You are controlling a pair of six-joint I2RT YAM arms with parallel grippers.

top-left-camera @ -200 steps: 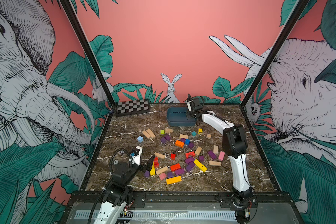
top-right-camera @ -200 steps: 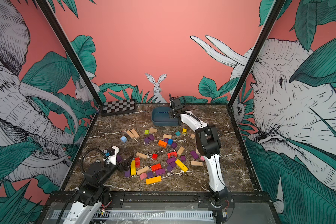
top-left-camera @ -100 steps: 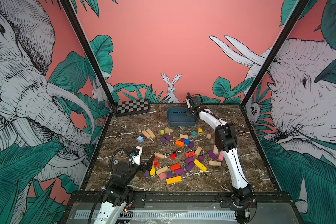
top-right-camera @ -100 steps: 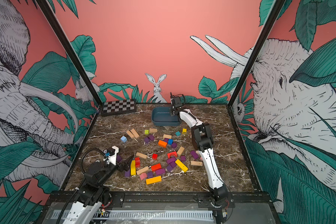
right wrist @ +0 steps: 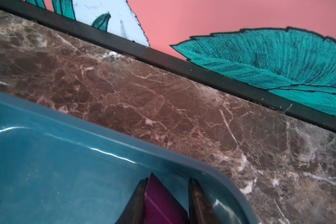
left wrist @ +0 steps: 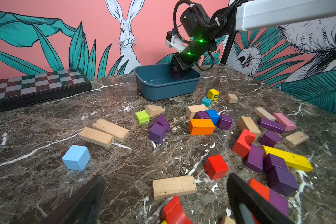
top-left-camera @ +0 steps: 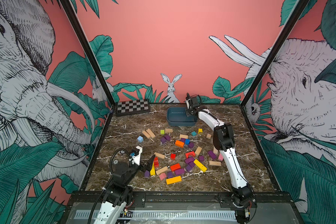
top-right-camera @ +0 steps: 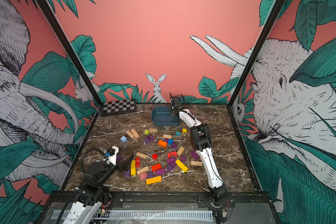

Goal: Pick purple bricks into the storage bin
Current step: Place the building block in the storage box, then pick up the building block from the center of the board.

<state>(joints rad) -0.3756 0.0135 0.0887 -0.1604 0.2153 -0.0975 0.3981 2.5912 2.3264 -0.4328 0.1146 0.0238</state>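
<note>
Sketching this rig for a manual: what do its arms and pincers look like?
Left arm and right arm: white shells, black joints. A black ribbed cable loops at each wrist beside a white camera mount. The left pincer and right pincer have tapered black fingers. Green lights dot the right wrist.

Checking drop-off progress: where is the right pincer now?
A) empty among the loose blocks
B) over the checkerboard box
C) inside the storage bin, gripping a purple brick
C: the right pincer sits within the storage bin walls, a purple brick between its jaws.
</note>
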